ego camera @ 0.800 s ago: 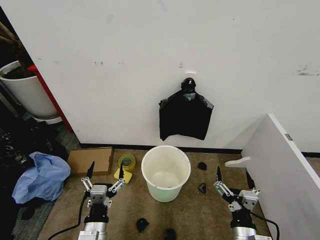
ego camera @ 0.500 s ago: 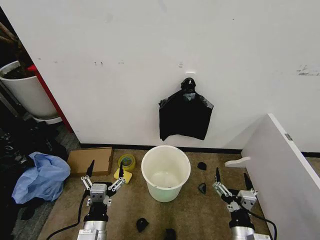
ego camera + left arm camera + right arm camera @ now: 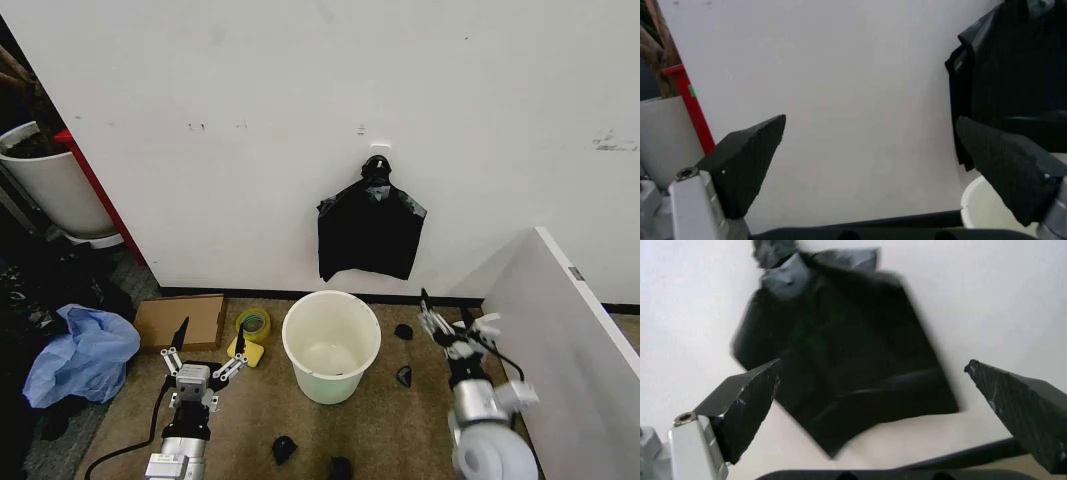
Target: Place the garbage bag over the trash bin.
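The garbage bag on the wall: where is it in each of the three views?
Head view: garbage bag hangs on the white wall, above the trash bin.
Left wrist view: at the right edge.
Right wrist view: central, between the open fingers.
Shared landmark: the white wall.

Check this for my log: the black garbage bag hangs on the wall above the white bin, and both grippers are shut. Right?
Not quite. The head view shows the garbage bag hanging on the wall above the trash bin, but the left gripper and right gripper are both open, fingers spread; the wrist views show the same.
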You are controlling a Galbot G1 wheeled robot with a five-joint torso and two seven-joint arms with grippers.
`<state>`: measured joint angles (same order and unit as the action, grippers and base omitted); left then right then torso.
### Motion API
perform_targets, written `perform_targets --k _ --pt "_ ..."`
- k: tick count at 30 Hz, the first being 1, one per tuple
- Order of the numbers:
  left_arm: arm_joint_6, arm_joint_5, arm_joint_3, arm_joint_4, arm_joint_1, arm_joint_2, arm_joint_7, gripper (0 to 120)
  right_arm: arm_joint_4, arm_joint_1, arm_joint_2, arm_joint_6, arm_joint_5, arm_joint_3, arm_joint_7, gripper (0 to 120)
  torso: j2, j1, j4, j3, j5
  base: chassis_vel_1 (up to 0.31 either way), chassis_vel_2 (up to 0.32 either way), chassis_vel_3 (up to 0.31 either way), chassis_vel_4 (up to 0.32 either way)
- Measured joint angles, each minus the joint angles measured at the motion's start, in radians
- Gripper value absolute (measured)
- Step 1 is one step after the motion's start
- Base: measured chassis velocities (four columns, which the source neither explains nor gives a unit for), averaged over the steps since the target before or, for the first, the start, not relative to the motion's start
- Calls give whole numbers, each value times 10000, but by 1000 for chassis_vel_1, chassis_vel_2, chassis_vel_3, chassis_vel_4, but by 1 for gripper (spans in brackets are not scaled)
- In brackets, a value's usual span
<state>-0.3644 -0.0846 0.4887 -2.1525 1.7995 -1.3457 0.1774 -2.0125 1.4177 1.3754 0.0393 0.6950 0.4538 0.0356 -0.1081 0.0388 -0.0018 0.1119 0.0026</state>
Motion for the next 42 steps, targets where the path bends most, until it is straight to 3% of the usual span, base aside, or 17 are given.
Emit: perform_targets --k 5,12,26,32,42 --pt "-29 -17 97 -64 97 -170 -13 100 718 -1636 114 -768 2914 -439 -146 100 0 0 -2 0 0 0 0 0 0" --pt "-142 -354 140 -119 422 -574 35 100 2321 -3938 751 -988 5522 -629 -271 100 0 0 0 0 -3 0 0 0 0" --pt "-359 -980 159 -260 986 -1153 322 100 4669 -6266 1779 -918 5871 -286 -436 99 1 -2 -1 -1 -1 0 0 0 0" --pt "-211 -1001 141 -374 928 -1418 455 100 4948 -6541 1918 -910 5842 -302 -422 81 0 -1 -1 -1 -1 0 0 0 0" --pt "152 -938 148 -420 840 -1312 774 100 4648 -6404 2271 -911 5632 -418 -348 39 0 -2 -1 -1 0 0 0 0 0"
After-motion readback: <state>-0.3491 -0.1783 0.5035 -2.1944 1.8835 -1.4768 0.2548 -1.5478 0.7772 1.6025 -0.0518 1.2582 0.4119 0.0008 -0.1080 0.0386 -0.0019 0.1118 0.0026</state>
